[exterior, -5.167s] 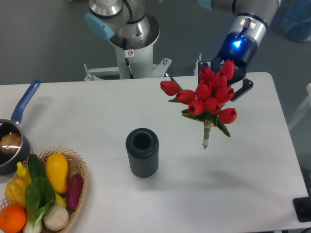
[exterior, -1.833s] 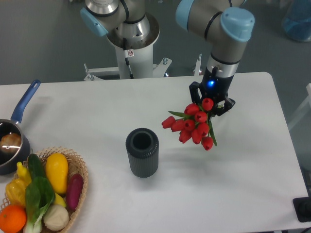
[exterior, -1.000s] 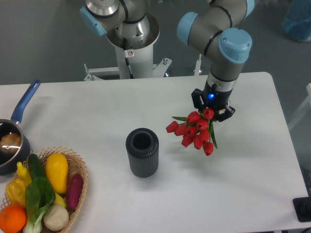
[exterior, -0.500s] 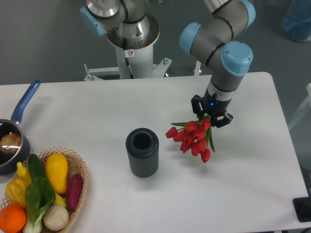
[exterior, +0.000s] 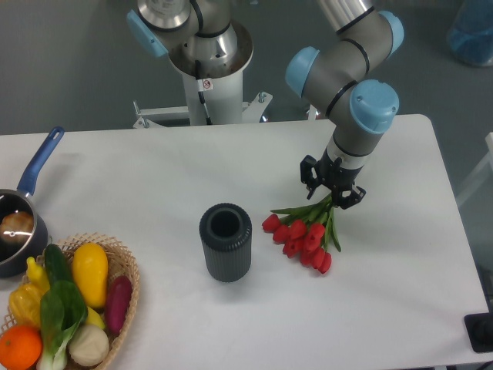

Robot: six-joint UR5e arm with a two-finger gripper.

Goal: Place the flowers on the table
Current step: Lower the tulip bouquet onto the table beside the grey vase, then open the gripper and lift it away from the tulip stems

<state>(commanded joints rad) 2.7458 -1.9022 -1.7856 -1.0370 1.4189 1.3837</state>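
Note:
The flowers (exterior: 302,235), a bunch of red tulip buds with green leaves, lie low over the white table (exterior: 154,177) right of centre, buds pointing toward the front left. Whether the buds touch the surface I cannot tell. My gripper (exterior: 332,189) points down at the stem end and is letting go of the stems, which its fingers hide.
A dark ribbed vase (exterior: 226,241) stands upright just left of the buds. A wicker basket (exterior: 125,271) of vegetables and fruit sits at the front left corner, a blue-handled pot (exterior: 23,208) at the left edge. The robot's base (exterior: 204,54) rises behind the table.
My gripper has come down and slightly toward the front with the flowers, tilting them from hanging upright to nearly flat against the table.

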